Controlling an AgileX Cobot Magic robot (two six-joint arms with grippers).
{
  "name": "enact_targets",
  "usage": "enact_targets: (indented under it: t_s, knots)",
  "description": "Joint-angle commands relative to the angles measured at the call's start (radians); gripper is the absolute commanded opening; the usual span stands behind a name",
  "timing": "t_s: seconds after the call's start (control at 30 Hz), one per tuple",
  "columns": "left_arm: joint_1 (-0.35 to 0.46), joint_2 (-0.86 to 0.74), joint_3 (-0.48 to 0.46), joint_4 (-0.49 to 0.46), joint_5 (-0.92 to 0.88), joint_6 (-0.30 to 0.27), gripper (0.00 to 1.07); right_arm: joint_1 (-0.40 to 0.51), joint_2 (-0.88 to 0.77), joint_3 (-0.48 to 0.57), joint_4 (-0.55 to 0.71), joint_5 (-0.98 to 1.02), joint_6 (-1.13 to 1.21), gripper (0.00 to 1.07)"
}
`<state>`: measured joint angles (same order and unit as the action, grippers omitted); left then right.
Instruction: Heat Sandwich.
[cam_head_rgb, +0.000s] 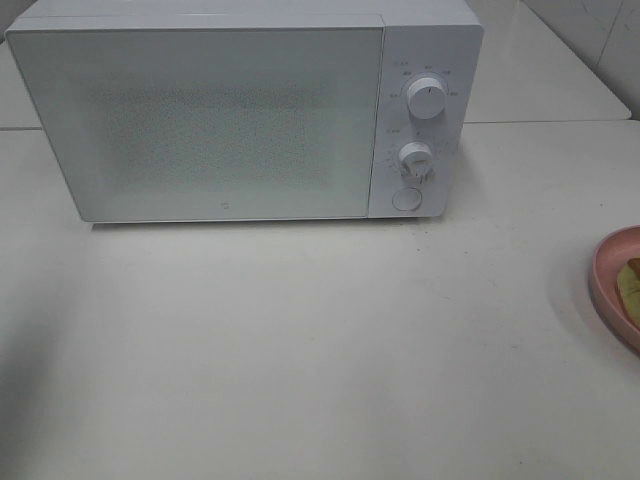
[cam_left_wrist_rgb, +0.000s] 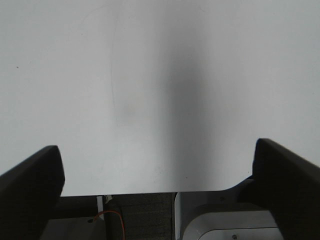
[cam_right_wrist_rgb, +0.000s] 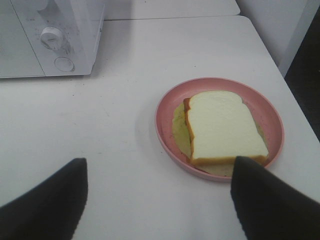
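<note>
The white table (cam_head_rgb: 300, 340) fills most of the high view, and on it toward the back stands the white microwave (cam_head_rgb: 220, 120), its door (cam_head_rgb: 195, 125) shut, with two dials above a round button (cam_head_rgb: 406, 199) on the panel at its right. At the table's right edge sits the pink plate (cam_right_wrist_rgb: 167, 100), well apart from the microwave, and on it lies the sandwich (cam_right_wrist_rgb: 225, 125) — white bread with a tan crust and pale yellow-green filling poking out on one side.

The left gripper (cam_left_wrist_rgb: 160, 185) hangs over bare table near its edge, its jaws spread wide with nothing between them. The right gripper (cam_right_wrist_rgb: 160, 200) hovers just short of the plate, jaws likewise released and empty.

What could go wrong, as I judge it: the door is not yet open, so going for the plate first would leave nowhere to put it. The plate sits close to the table's edge, and a clumsy nudge could push it off. The loose top slice may slide if the plate is tilted in transit.

The high view cuts off most of the plate and shows neither arm. The microwave's inside is hidden behind the frosted door — whether anything is in it cannot be told. The dial markings are too small to read.
</note>
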<state>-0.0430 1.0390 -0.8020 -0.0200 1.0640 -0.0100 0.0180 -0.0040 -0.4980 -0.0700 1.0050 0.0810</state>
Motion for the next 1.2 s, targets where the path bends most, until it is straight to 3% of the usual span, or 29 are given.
enact_targets:
  t_s: [0.03,0.23,0.57,1.2]
  knots:
    - [0.002,-0.069,0.051,0.005,0.022,-0.009,0.98,-0.007,-0.028,0.000,0.000,-0.008,-0.012,0.76]
    - [0.001,-0.241,0.168,0.008,0.020,-0.006,0.98,-0.007,-0.028,0.000,0.000,-0.008,-0.012,0.76]
    - [0.001,-0.531,0.275,0.009,0.006,-0.006,0.98,-0.007,-0.028,0.000,0.001,-0.008,-0.014,0.76]
    - [0.001,-1.070,0.285,0.012,0.007,-0.010,0.98,-0.007,-0.028,0.000,0.001,-0.008,-0.014,0.76]
